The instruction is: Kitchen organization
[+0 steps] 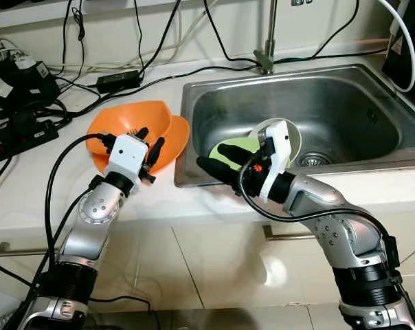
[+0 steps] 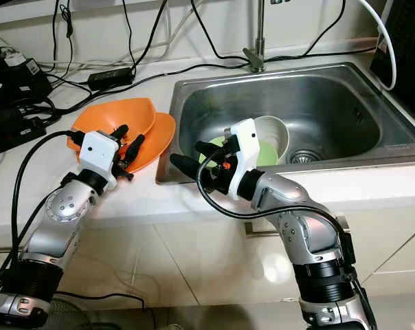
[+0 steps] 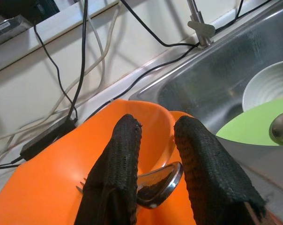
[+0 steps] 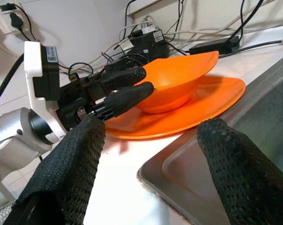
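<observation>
An orange bowl (image 1: 135, 118) rests on an orange plate (image 1: 178, 137) on the counter, left of the sink. My left gripper (image 1: 148, 139) hovers open just over the bowl; a metal spoon (image 3: 159, 184) and fork tines lie in the bowl beneath its fingers (image 3: 126, 154). In the sink (image 1: 345, 96) a green plate (image 3: 251, 135) holds a second spoon (image 3: 282, 127), with a white bowl (image 1: 293, 136) behind it. My right gripper (image 1: 221, 159) is wide open over the sink's front left corner, pointing at the orange dishes, and holds nothing.
The faucet (image 1: 266, 58) stands behind the sink. Black cables, a power brick (image 1: 118, 80) and chargers (image 1: 18, 86) crowd the counter's back left. A dark appliance (image 1: 407, 48) stands at the back right. The counter's front edge runs just under both arms.
</observation>
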Controlling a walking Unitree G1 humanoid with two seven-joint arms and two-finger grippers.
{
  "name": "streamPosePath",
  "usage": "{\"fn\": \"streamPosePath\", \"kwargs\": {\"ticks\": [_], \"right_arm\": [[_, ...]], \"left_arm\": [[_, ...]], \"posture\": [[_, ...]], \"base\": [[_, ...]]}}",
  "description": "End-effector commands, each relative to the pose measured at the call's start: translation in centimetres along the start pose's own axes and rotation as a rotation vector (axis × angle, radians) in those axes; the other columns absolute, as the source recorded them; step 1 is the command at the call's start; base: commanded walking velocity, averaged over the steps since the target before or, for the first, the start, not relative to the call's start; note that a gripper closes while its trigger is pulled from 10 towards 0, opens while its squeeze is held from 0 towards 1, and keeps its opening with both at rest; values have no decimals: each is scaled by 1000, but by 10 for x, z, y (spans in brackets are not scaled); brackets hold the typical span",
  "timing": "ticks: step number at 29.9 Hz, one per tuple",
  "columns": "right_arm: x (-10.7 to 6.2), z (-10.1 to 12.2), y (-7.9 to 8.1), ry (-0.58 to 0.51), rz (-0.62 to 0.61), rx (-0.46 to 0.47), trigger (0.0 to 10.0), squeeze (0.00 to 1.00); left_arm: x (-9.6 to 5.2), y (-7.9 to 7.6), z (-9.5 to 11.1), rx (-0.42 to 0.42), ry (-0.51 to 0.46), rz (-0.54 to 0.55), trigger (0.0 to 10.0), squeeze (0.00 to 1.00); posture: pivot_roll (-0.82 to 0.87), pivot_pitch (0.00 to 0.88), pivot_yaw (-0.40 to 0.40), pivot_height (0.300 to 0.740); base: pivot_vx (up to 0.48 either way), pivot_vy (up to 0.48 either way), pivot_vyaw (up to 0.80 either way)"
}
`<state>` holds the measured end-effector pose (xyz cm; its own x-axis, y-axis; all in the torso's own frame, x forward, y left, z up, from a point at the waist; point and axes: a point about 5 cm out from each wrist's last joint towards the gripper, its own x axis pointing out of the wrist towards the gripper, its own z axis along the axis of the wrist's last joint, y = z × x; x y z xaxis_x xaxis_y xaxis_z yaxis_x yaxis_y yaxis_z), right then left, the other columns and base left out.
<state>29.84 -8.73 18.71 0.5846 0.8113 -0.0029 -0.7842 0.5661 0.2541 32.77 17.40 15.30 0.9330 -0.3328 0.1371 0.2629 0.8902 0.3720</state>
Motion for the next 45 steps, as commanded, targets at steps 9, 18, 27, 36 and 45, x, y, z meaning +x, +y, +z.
{"fn": "streamPosePath", "kwargs": {"ticks": [9,18,27,36,45], "right_arm": [[2,0,2,4,0,-5,10000,0],[3,-2,2,0,-11,0,10000,0],[5,-1,-2,-7,-26,11,10000,0],[5,0,-5,-23,-42,27,10000,0],[10,8,-17,-87,-108,87,10000,0]], "left_arm": [[1,6,1,8,-8,8,0,0],[3,14,19,79,-99,41,0,0],[2,24,51,125,-231,89,0,0],[-5,37,69,92,-297,188,0,0],[11,36,95,-940,-406,102,0,0]], "posture": [[-37,15,162,740],[-38,15,160,740],[-29,13,150,740],[-30,11,148,740],[-25,8,138,740]], "base": [[0,0,0],[0,0,0],[0,0,0],[0,0,0],[0,0,0]]}}
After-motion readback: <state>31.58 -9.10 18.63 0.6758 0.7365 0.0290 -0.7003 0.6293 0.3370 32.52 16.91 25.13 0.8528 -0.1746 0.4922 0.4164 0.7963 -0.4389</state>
